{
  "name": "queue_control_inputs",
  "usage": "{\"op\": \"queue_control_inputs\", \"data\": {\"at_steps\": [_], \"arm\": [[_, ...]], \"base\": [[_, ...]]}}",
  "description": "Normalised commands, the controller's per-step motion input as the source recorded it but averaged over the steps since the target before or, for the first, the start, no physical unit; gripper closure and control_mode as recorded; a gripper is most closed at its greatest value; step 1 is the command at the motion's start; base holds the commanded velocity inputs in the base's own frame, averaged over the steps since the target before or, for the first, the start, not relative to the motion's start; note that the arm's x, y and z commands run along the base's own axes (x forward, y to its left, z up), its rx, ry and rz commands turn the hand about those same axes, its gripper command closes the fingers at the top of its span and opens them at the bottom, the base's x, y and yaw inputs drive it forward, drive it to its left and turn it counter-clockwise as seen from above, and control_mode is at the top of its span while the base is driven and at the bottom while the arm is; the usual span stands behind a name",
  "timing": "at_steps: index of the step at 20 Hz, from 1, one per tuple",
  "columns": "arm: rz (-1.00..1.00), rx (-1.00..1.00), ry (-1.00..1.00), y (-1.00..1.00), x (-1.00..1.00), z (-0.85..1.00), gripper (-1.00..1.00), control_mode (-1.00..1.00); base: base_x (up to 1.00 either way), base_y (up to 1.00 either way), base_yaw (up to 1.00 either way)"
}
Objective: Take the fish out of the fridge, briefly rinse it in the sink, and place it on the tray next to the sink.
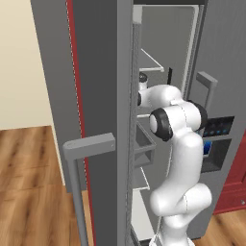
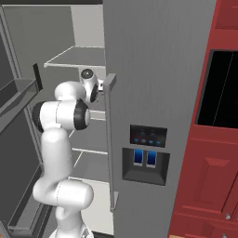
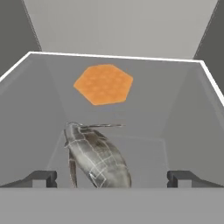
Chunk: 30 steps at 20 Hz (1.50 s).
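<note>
Fish [image 3: 98, 158] between spread gripper [image 3: 112, 178] fingertips

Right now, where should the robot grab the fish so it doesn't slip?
Probably across the fish's thick middle, coming straight on from where the claw hangs, one finger on each flank. The body lies between the open fingers, bulging there and tapering toward the end with thin fins, which looks too slim to hold. The orange hexagon lies clear beyond it.

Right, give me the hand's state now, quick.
Hand: open, holding nothing; its fingertips stand wide apart on either side of the fish on the fridge shelf.
</note>
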Motion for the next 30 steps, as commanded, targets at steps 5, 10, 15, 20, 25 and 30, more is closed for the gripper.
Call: {"op": "queue_control_inputs", "data": {"at_steps": [5, 10, 15, 20, 25, 30], "arm": [[0.01, 0.00, 0.00, 0.00, 0.05, -0.55, -1.00, -1.00], [0.01, 0.02, 0.00, 0.07, 0.09, -0.12, -1.00, -1.00], [0.00, 0.00, 0.01, 0.04, 0.39, 0.00, -1.00, -1.00], [0.00, 0.00, 0.11, 0.00, 0.58, -0.03, -1.00, -1.00], [0.00, 0.00, 0.09, 0.01, 0.35, -0.15, -1.00, -1.00], [0.00, 0.00, 0.01, 0.00, 0.09, -0.25, 1.00, -1.00]], "base": [[0.00, 0.00, 0.00], [0.00, 0.00, 0.00], [0.00, 0.00, 0.00], [0.00, 0.00, 0.00], [0.00, 0.00, 0.00], [0.00, 0.00, 0.00]]}}
